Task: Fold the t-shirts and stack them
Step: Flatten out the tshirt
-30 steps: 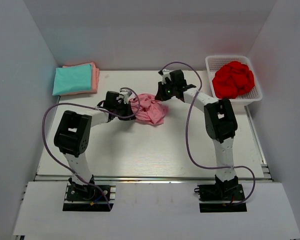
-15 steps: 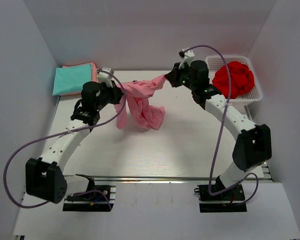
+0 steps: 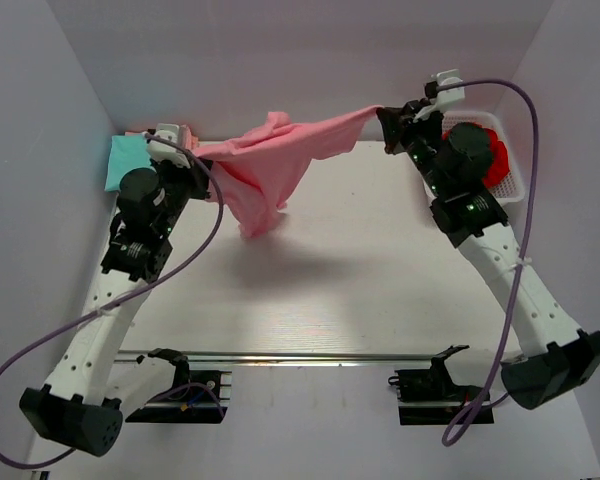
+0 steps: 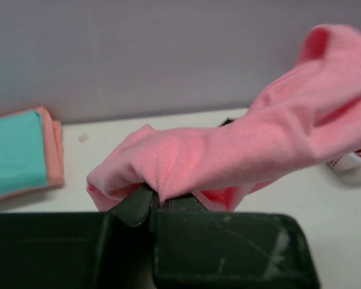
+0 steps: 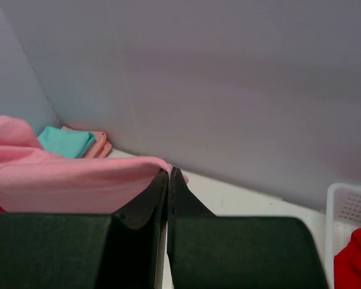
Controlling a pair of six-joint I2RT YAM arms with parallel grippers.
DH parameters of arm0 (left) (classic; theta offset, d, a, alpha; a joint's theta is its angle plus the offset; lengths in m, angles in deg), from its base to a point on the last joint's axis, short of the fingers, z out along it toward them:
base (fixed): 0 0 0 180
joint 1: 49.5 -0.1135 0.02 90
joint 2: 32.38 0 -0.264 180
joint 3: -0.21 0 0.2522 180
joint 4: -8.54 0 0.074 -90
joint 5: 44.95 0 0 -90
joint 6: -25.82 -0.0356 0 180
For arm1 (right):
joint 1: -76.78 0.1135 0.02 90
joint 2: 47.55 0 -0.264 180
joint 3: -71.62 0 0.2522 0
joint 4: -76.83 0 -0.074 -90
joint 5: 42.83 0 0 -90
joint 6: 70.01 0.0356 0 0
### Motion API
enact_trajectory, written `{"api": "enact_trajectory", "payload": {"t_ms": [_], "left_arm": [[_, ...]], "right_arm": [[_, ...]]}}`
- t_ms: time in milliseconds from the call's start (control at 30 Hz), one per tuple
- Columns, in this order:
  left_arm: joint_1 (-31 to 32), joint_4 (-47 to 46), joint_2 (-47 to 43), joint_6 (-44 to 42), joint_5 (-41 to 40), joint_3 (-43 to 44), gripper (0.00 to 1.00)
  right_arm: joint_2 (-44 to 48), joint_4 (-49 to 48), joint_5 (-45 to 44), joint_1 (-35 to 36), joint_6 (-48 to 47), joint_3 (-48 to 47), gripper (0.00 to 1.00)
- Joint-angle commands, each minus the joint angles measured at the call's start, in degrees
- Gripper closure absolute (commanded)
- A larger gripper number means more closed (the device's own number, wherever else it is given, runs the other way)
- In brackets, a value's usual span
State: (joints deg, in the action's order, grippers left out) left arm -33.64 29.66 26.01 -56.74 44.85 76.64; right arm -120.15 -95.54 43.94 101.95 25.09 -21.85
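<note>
Here, at the near edge of the desk (image 3: 330, 270), both arm bases sit bolted side by side, and each arm reaches up and away over the bare middle of the board, trailing a purple cable (image 3: 40, 345).

Farther in, the left claw (image 3: 185, 158) is raised above the far-left part of the desk. Its fingers are pressed together on a bunched edge of the pink t-shirt (image 3: 270, 165); the left wrist view shows the cloth pinched right at the tips (image 4: 153, 201). The right claw (image 3: 383, 115) is up near the far-right part, its two fingers closed tight on the opposite end of the same shirt (in the right wrist view only a thin fold of pink pokes out between them).

Between the two claws the pink t-shirt hangs stretched in the air, clear of the desk, with a loose mass drooping nearer the left claw and a shadow under it.

At the far-left corner lies a folded teal t-shirt (image 3: 123, 158) on top of a folded salmon-orange t-shirt (image 4: 51, 153), whose edges show around it. At the far-right corner stands a white mesh basket (image 3: 510, 185) holding crumpled red cloth (image 3: 495, 155), partly hidden behind the right arm.
</note>
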Motion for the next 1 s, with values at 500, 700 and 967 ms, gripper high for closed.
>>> {"api": "enact_trajectory", "payload": {"t_ms": [500, 700, 967], "left_arm": [[-0.3, 0.91, -13.67, -0.86, 14.97, 10.1, 1.0], [-0.38, 1.52, 6.58, -0.24, 10.58, 6.5, 1.0], [-0.39, 3.36, 30.62, 0.47, 9.88, 5.44, 0.0]], "right_arm": [[18.46, -2.31, 3.75, -0.03, -3.26, 2.88, 1.0], [6.35, 2.68, -13.37, -0.38, 0.43, 5.52, 1.0], [-20.69, 14.54, -18.49, -2.75, 6.67, 2.11, 1.0]]}}
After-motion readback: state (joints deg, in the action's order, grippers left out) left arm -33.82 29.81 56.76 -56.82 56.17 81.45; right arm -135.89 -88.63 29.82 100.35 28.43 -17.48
